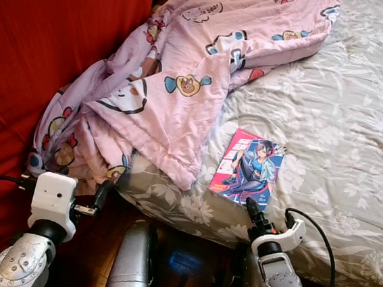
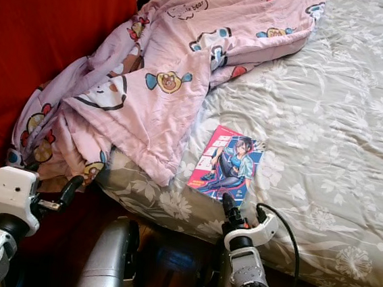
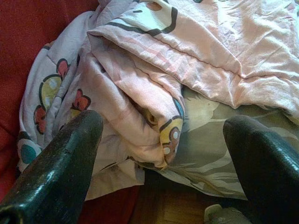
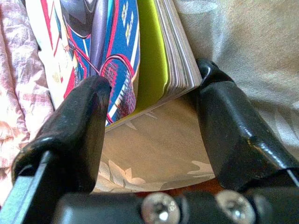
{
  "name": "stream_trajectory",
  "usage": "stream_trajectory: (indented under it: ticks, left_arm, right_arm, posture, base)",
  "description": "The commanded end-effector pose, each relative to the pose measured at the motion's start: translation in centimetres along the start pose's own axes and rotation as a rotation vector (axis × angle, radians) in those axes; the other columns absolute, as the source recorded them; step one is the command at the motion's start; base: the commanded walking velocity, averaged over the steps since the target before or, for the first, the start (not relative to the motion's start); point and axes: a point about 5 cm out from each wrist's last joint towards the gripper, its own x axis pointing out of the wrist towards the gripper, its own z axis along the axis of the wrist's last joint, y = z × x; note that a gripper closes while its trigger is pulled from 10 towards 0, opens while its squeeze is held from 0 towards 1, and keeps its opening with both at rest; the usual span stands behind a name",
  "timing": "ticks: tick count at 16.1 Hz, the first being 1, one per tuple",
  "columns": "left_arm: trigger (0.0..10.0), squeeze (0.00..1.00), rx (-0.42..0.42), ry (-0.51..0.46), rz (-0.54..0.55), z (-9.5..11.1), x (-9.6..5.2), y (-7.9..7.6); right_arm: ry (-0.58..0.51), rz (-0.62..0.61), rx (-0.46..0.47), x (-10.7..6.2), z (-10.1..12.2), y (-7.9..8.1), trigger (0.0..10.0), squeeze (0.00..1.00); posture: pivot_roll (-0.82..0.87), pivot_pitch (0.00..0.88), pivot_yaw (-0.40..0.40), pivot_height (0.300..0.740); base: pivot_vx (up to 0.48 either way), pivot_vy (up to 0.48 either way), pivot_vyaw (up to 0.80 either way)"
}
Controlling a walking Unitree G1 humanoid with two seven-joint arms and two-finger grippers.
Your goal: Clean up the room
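Bed: covered by a grey sheet with a pale leaf-and-flower print, running from the near edge to the far right.

Red fabric: a wide red surface along the robot's left, beside the bed.

Blanket: pink, printed with cartoon bears, crumpled in a heap over the left part of the bed and spilling down against the red fabric; its lower folds hang past the bed's corner.

Floor: dark wood, seen below the bed's near edge.

Comic book: 1 item, lying flat on the sheet near the bed's front edge, just right of the blanket's hem, cover up, showing a drawn figure in blue.

Left gripper: held low by the bed's corner, its 2 fingers spread wide, facing the blanket's hanging folds, holding nothing.

Right gripper: at the bed's front edge, fingers parted on either side of the comic book's near end; contact cannot be told.
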Motion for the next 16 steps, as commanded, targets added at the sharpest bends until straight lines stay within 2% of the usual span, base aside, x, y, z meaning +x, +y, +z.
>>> stream_trajectory:
  ticks: [1, 2, 6, 10, 13, 16]
  left_arm:
    - [10.0, 0.00, 0.026, 0.022, -0.001, -0.2, -0.4, 0.0]
    - [10.0, 0.00, 0.024, 0.024, -0.004, -0.3, -0.4, -0.2]
    - [10.0, 0.00, 0.036, 0.031, -0.023, -0.6, -0.5, -0.6]
    - [10.0, 0.00, 0.043, 0.035, -0.011, -1.0, -0.1, -0.3]
    - [10.0, 0.00, 0.037, 0.038, -0.004, -1.4, 0.3, -0.7]
    - [10.0, 0.00, 0.020, 0.024, 0.004, -1.9, 1.5, -1.2]
  right_arm:
    - [0.041, -0.007, 0.022, -0.3, -1.4, -0.2, 1.6, 0.00]
    - [0.037, -0.005, 0.023, -0.3, -1.1, -0.2, 0.0, 0.00]
    - [0.029, -0.015, 0.022, -0.5, -1.2, -0.5, 0.0, 0.00]
    - [0.013, -0.023, 0.017, -0.4, -1.3, -0.3, 0.0, 0.00]
    - [-0.009, -0.011, 0.006, 0.0, -0.4, 0.0, 0.0, 0.00]
    - [-0.043, 0.000, -0.030, 0.5, 1.3, 0.5, 0.0, 0.00]
  posture:
    - [0.35, 0.356, 0.030, 0.593]
    - [0.33, 0.355, 0.028, 0.593]
    - [0.33, 0.348, 0.026, 0.593]
    - [0.32, 0.341, 0.016, 0.593]
    - [0.30, 0.327, 0.004, 0.593]
    - [0.26, 0.293, -0.017, 0.593]
  base:
    - [0.000, 0.000, 0.00]
    - [0.000, 0.000, 0.00]
    - [0.000, 0.000, 0.00]
    - [0.000, 0.000, 0.00]
    - [0.000, 0.000, 0.00]
    - [0.000, 0.000, 0.00]
